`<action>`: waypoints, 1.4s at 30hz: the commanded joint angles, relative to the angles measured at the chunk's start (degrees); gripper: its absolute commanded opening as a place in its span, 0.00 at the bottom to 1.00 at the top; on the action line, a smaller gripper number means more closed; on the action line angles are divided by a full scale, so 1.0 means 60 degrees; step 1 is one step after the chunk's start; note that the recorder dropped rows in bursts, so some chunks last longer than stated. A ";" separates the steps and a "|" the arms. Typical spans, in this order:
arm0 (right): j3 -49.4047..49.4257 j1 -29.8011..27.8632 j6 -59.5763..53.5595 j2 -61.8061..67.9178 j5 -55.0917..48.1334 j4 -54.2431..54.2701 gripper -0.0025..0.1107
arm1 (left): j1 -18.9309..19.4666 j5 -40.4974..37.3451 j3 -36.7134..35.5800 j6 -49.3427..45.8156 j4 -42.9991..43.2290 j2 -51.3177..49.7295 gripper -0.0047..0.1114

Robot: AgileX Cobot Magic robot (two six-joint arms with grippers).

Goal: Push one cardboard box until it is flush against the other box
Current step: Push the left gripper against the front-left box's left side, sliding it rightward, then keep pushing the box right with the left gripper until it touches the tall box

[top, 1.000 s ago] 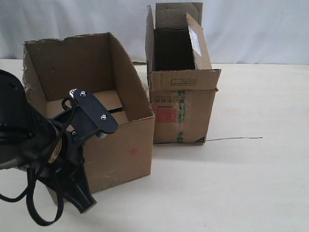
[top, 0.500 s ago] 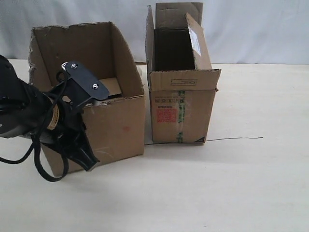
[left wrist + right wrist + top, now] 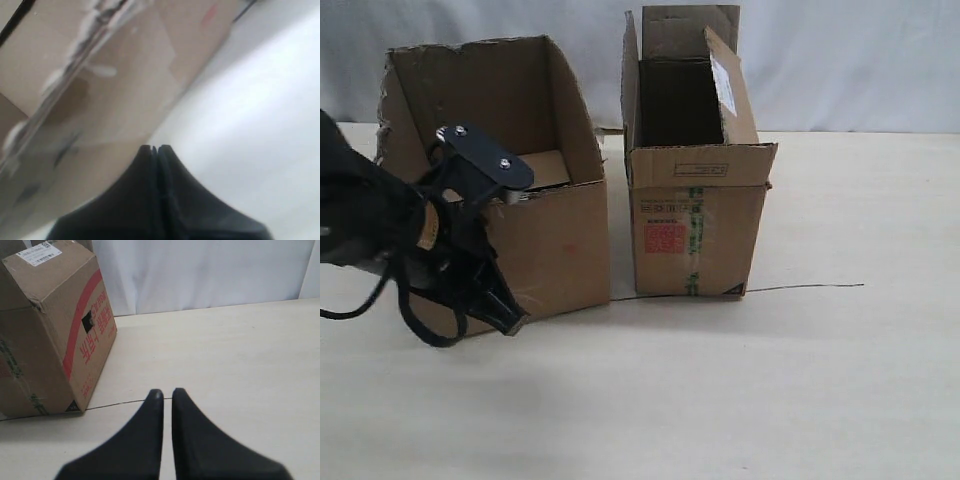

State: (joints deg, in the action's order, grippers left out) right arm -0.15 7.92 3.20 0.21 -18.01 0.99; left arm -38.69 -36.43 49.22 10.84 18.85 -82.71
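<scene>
Exterior view: on the pale table, the cardboard box stands at about nine o'clock of the scene. Its ragged rim is open, and inside only its own floor flap shows. The other box stands near twelve o'clock, just to the three o'clock side of the first, with a slim gap between their front corners. Its flaps stand up, a red label sits on its front, and its inside is too dark to read. The left arm lies across the seven o'clock corner of the cardboard box, and the left gripper points down in front of the box's lower front face. A thin dark line runs over the table from the other box toward three o'clock.

Left wrist view: the left gripper has its fingers pressed together with nothing between them. It is close to the blurred wall of the cardboard box; whether they touch cannot be told.

Right wrist view: the right gripper is drawn almost together, leaving only a thin slit, and pinches nothing. It hangs over bare table, well apart from the other box, which shows red print and a white sticker.
</scene>
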 commanded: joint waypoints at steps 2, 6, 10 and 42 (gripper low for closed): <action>0.0025 0.0015 -0.0047 -0.0035 0.0002 0.0010 0.07 | 0.0409 -0.0455 0.0144 -0.1083 -0.1416 0.3686 0.04; 0.0025 0.0015 -0.0047 -0.0035 0.0002 0.0010 0.07 | 0.4074 -0.0631 0.0144 0.0799 0.1358 0.5379 0.04; 0.0025 0.0015 -0.0047 -0.0035 0.0002 0.0010 0.07 | 0.7406 0.0395 -0.0066 -0.3435 -0.3366 0.3335 0.04; 0.0025 0.0015 -0.0047 -0.0035 -0.0019 0.0010 0.07 | 0.8522 -0.1786 0.4750 -1.2571 -1.6323 -0.7888 0.04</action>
State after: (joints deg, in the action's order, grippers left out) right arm -0.15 7.92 3.20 0.21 -18.25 0.99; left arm 12.80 -46.24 75.72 -65.93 -78.18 -129.32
